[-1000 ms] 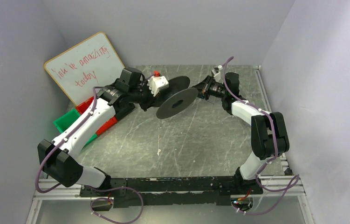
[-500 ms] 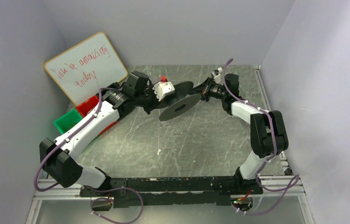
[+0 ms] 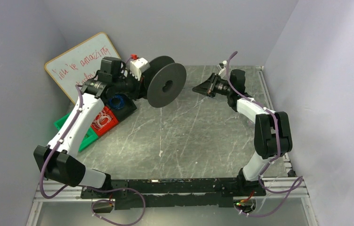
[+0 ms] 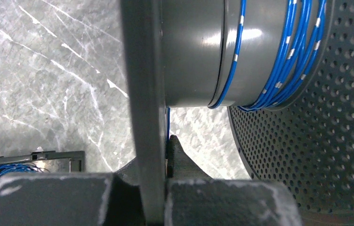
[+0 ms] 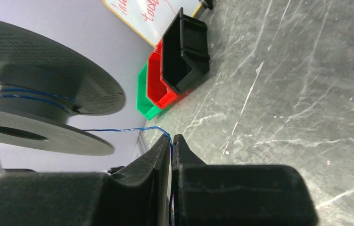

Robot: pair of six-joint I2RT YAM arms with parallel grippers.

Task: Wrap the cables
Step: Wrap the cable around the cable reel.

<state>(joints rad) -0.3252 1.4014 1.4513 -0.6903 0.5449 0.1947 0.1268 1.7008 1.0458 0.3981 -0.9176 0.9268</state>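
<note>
We are in the winding step. The left hand point(image 4: 156, 157) is clamped tight on one flange of the spool point(image 3: 165, 87) and holds it up off the bench point(image 3: 189, 136) at the far left, with the flanges upright and the hole facing us. The wire point(image 4: 288, 56) lies in several turns round the hub, bunched against the perforated flange, with a lone turn nearer the middle. From the spool a single strand runs right, across open air, to the right hand point(image 5: 171, 141), which sits well apart just right of centre. Its fingers are all but together, with the strand passing between them, so we read it as a light pinch on the wire. A further blue coil lies in the black bin point(image 3: 123, 106) below the left hand; whether it joins the strand we cannot tell. For the next move we judge that the spool must turn, or the right hand circle it, while the pinch stays loose enough to feed wire yet firm enough to keep it taut and guide new turns across the bare hub.
</note>
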